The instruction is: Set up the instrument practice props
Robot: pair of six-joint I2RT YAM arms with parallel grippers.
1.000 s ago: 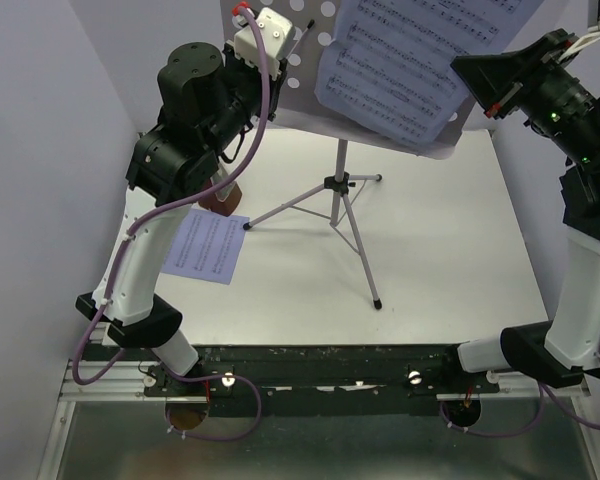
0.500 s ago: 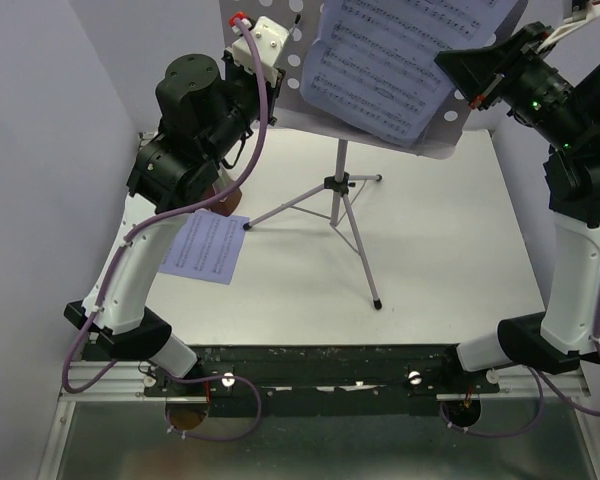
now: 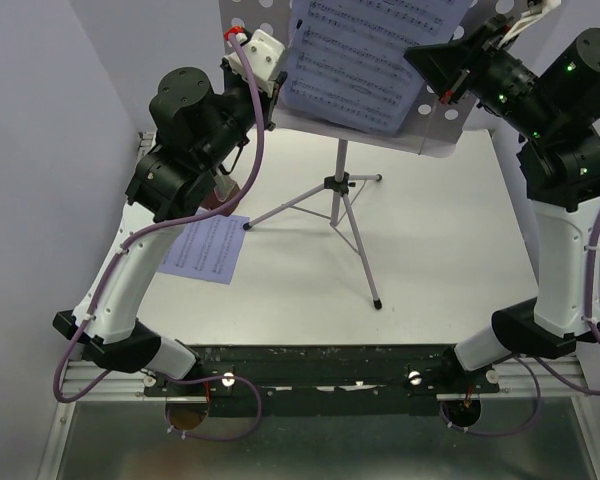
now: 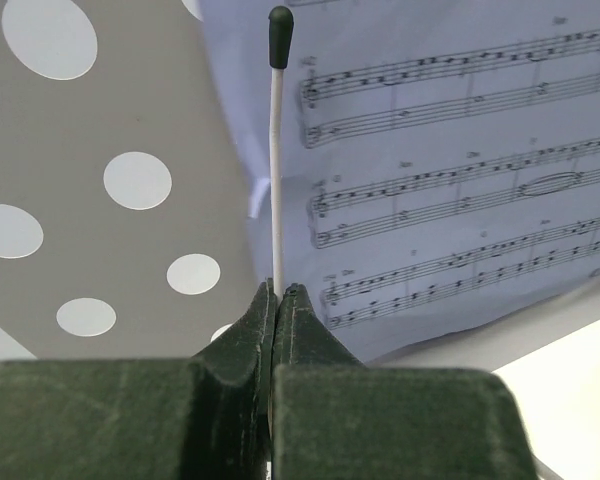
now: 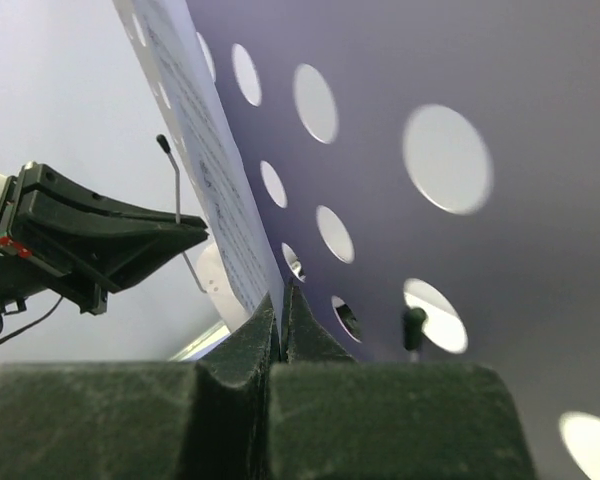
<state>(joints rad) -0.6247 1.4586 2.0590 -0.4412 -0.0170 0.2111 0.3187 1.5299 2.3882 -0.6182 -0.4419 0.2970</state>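
The left claw (image 4: 278, 298) is closed on a thin white retaining wire (image 4: 276, 150). The wire's long axis runs upright across the claw, with the dark tip at the top. The right claw (image 5: 280, 305) pinches the edge of the sheet-music page (image 5: 208, 170), which leans on the perforated music stand (image 5: 380, 190) just to the claw's right.

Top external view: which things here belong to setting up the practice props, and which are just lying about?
Belongs to the job:
music stand
its retaining wire, in the left jaws
sheet music on the stand, in the right jaws
loose page, lying flat
brown metronome, mostly hidden

Not props, only rig parts:
purple cables
mounting bar
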